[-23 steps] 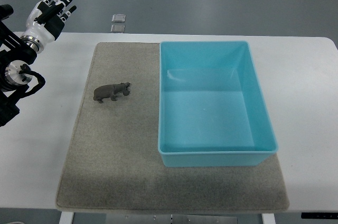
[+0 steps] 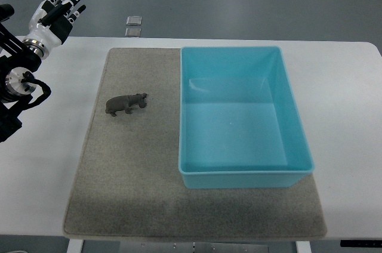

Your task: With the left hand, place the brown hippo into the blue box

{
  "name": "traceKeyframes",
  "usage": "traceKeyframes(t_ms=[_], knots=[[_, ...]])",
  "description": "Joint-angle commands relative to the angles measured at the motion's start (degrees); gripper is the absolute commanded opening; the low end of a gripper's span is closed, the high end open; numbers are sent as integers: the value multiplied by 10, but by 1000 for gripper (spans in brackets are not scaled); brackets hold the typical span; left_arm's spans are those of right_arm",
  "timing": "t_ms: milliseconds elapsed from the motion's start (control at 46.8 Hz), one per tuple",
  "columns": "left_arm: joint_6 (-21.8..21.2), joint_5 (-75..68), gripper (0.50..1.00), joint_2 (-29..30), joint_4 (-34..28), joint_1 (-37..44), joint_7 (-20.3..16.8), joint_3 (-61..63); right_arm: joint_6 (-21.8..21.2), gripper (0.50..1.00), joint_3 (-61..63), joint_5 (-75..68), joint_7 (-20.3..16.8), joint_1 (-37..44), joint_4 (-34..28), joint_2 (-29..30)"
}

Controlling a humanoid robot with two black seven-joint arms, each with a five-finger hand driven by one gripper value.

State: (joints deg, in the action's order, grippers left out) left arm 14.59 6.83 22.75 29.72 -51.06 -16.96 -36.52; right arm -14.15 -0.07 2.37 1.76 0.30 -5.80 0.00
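1. The left hand [image 2: 58, 7] is hovering off the table's far-left corner, fingers spread and pointing away from the robot, holding nothing. Its arm is entering along the picture's left edge over the white table [image 2: 42, 163].

2. The right arm is not showing anywhere in the view, so the left hand is the only one placed to act.

3. The brown hippo [image 2: 126, 104] is standing on the grey mat [image 2: 131, 187], in the mat's far-left part, well apart from the hand. From the hand it is lying toward the near side of the table and toward the right.

4. The hippo's long axis is running roughly parallel to the table's far edge, tilted slightly. The end toward the box looks like the head, though the figure is too small to be sure.

5. The blue box [image 2: 297, 139] is sitting on the right part of the mat, open and empty. Its left wall is lying just beyond the hippo's right end, with a strip of bare mat between them.

6. My judgement: the task is not yet begun. The coming move is calling for the hand to travel nearward and rightward, come down over the hippo, and close across its narrow width.

7. Two small square objects [image 2: 133, 25] are lying on the floor beyond the table's far edge. No brand, label or writing is readable anywhere.
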Motion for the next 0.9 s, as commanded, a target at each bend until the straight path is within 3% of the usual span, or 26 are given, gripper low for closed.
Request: traceKeyframes(t_ms=[0,875], knots=[[0,-1,996,-1,0,-4,1,3,0,936,0,0,0,1,0,0],[0,-7,996,5,-3,-11,3,8,0,936,0,0,0,1,0,0]])
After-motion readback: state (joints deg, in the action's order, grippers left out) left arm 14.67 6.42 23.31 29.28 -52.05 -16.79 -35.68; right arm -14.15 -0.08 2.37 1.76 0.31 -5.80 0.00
